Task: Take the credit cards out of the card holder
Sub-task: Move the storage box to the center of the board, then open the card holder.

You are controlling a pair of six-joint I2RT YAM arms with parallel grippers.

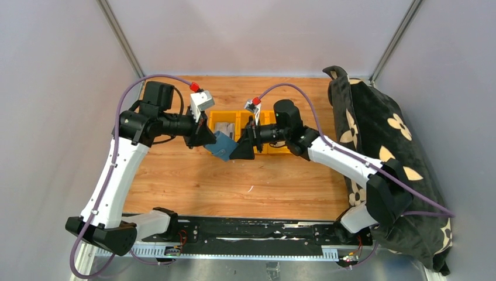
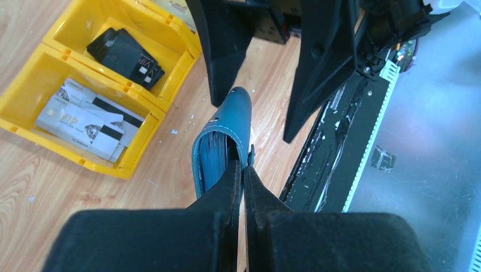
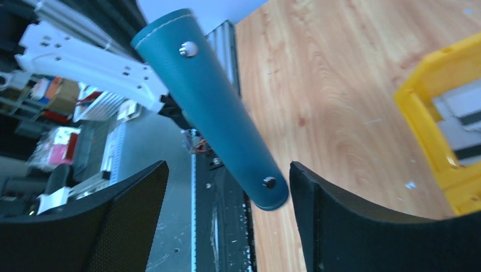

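Observation:
My left gripper [image 2: 244, 168] is shut on one wall of the slate-blue card holder [image 2: 224, 133], one finger inside its mouth and one outside, holding it above the table. Ribbed pale-blue edges [image 2: 214, 150] show inside the mouth; I cannot tell whether they are cards. My right gripper [image 3: 227, 177] stands open with the holder's snap flap [image 3: 218, 113] between its fingers [image 3: 340, 218], touching neither. From above, the card holder [image 1: 221, 145] hangs between the left gripper [image 1: 206, 139] and right gripper [image 1: 240, 151]. Pale credit cards [image 2: 85, 116] and dark credit cards [image 2: 126, 55] lie in yellow bins.
The yellow bins [image 1: 224, 115] stand on the wooden table just behind both grippers. A black bag with cream flowers [image 1: 380, 146] fills the right side. A black rail [image 1: 245, 231] runs along the near edge between the arm bases.

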